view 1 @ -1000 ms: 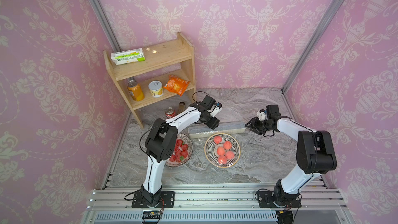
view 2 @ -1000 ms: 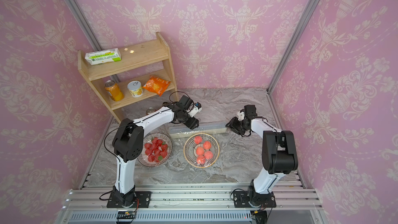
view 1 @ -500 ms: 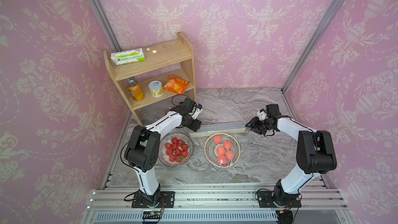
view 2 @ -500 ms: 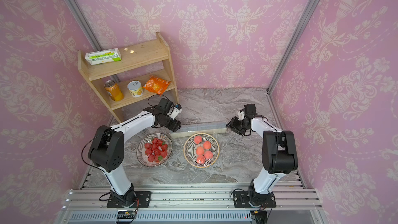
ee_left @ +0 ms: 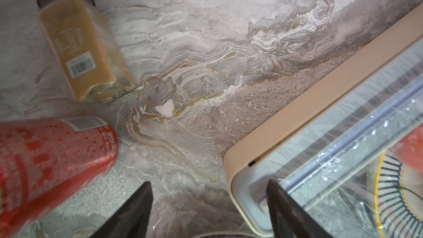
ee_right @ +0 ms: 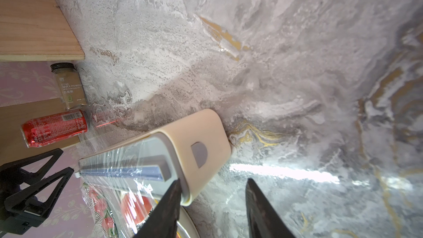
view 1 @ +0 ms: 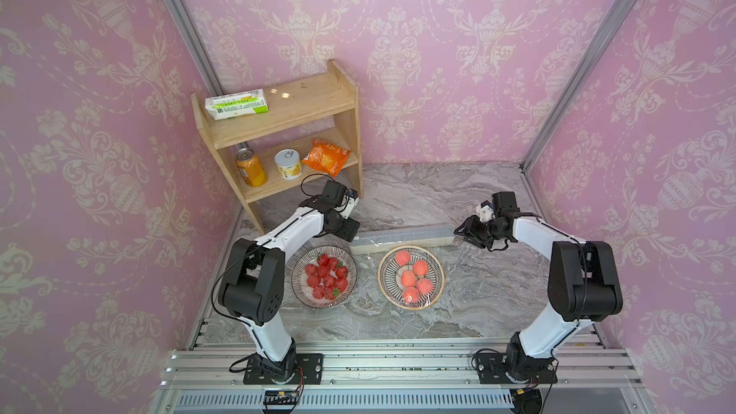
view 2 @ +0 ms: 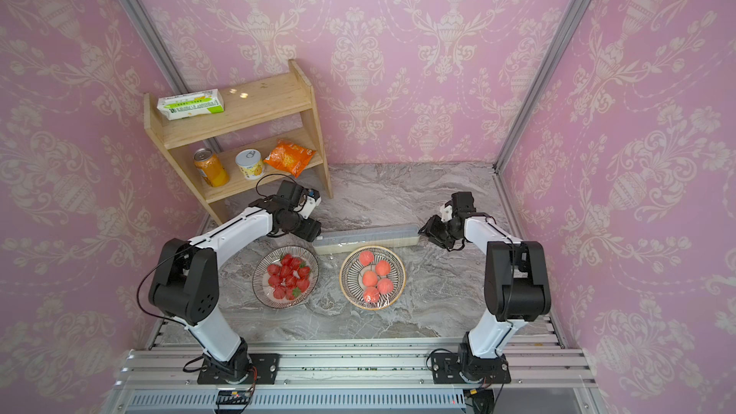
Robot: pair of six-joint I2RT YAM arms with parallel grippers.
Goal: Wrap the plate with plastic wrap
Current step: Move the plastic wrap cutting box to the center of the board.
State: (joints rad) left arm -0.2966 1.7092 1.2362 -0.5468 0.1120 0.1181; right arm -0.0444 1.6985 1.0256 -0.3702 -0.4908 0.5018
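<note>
The plate [view 1: 439,278] with a striped rim holds peaches at the middle of the table, and glossy plastic wrap [ee_left: 343,156] lies over it. Just behind it lies the long pale dispenser box [view 1: 402,236], with film across its top. My left gripper [view 1: 350,229] is at the box's left end, open wide. In the left wrist view the box corner [ee_left: 242,179] sits between the spread fingers [ee_left: 137,204], ungripped. My right gripper [view 1: 462,230] is at the box's right end, open. One of its fingers [ee_right: 169,202] touches the box's end [ee_right: 201,138], with bare table between the jaws.
A second plate [view 1: 296,276], with strawberries, stands left of the peach plate. A red can [ee_left: 45,156] and a spice jar [ee_left: 84,49] stand on the table near the foot of the wooden shelf [view 1: 278,121], close behind my left gripper.
My left gripper slid left along the box from near its middle to its left end, and its jaws spread wider. The right arm barely moved.
</note>
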